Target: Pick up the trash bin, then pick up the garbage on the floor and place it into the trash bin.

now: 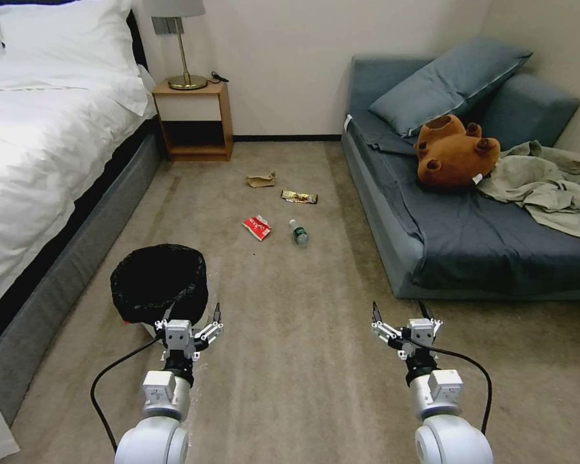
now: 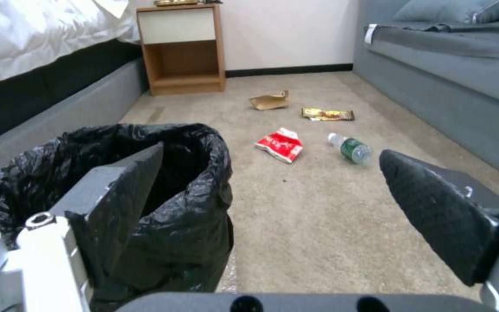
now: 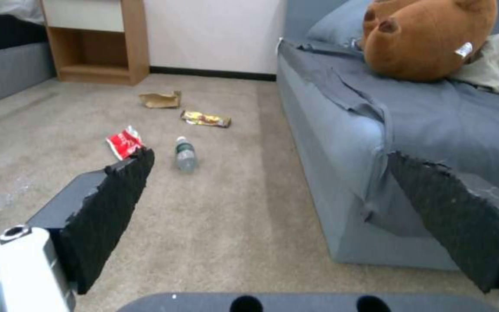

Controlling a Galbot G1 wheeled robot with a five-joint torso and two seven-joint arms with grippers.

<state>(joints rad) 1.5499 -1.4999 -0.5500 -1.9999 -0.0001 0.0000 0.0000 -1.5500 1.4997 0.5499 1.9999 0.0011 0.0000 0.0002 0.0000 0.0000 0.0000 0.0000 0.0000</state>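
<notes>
first step, taking the bin [image 1: 159,281], is in hand: it stands on the carpet near the bed, left gripper [image 1: 188,320] just behind its rim, fingers apart. right gripper [image 1: 402,316] waits, fingers apart. garbage [image 1: 258,227] lies ahead. next, i think, one finger must enter the rim.

Head camera looks down; both low wrist cameras face, seemingly level, the garbage [image 1: 279,209].

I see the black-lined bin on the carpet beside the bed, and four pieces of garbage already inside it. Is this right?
Not quite. The bin does stand on the carpet beside the bed, but the head view shows all four pieces lying on the floor beyond it: packet, bottle, wrapper, paper bag.
</notes>
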